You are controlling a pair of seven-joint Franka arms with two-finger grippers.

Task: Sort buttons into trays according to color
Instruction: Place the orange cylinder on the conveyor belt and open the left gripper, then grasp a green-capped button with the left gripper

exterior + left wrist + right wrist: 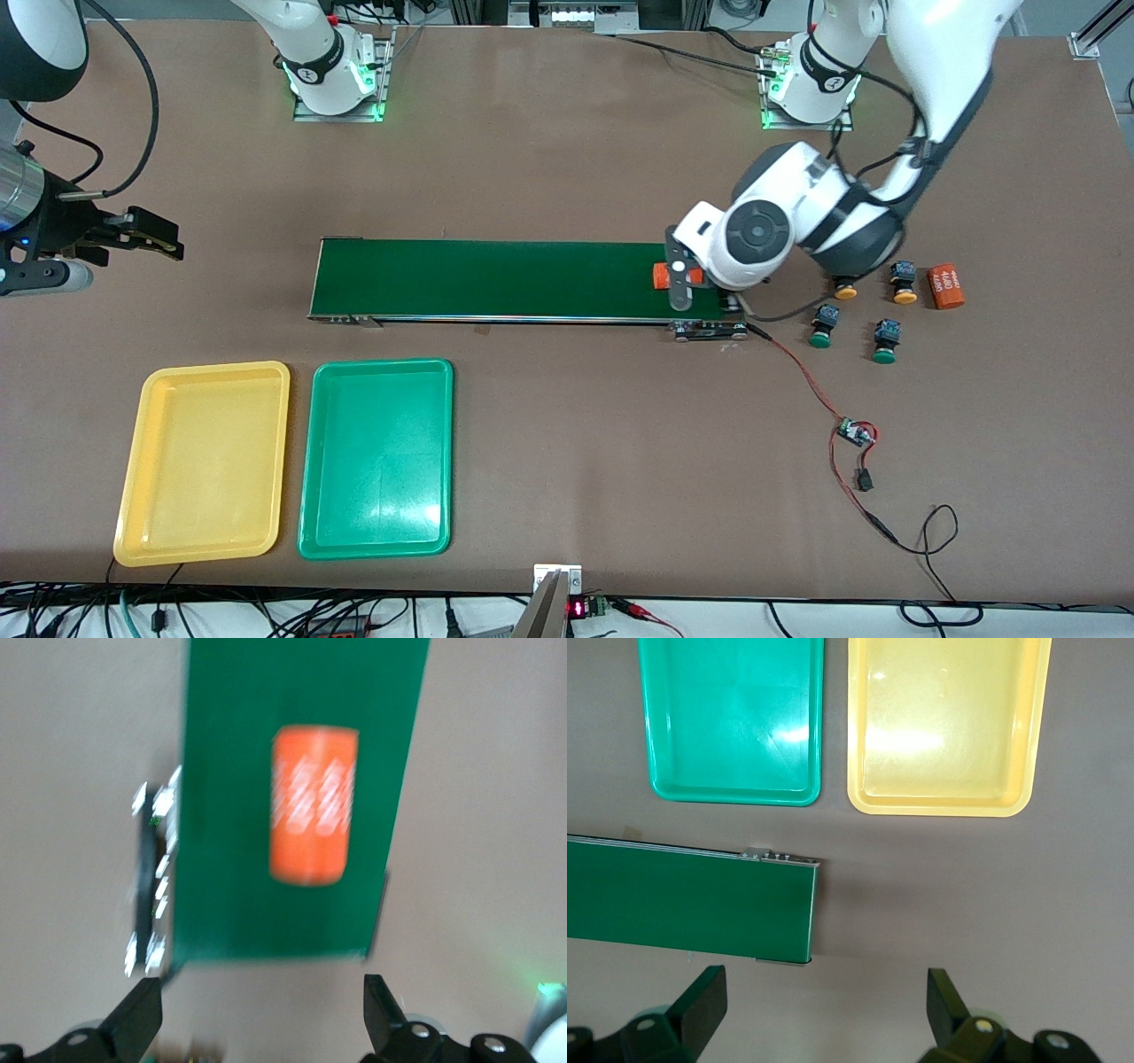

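My left tool [257, 1014] hangs spread over the conveyor belt [496, 279], my right tool [819, 1010] waits spread, and four buttons [864, 310] lie on the table [567, 142], caps toward the camera.

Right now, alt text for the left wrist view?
An orange cylinder lies on the dark-green conveyor belt, near the belt's end. The left gripper is above it with fingers open and holding nothing, brown table showing either side of the belt.
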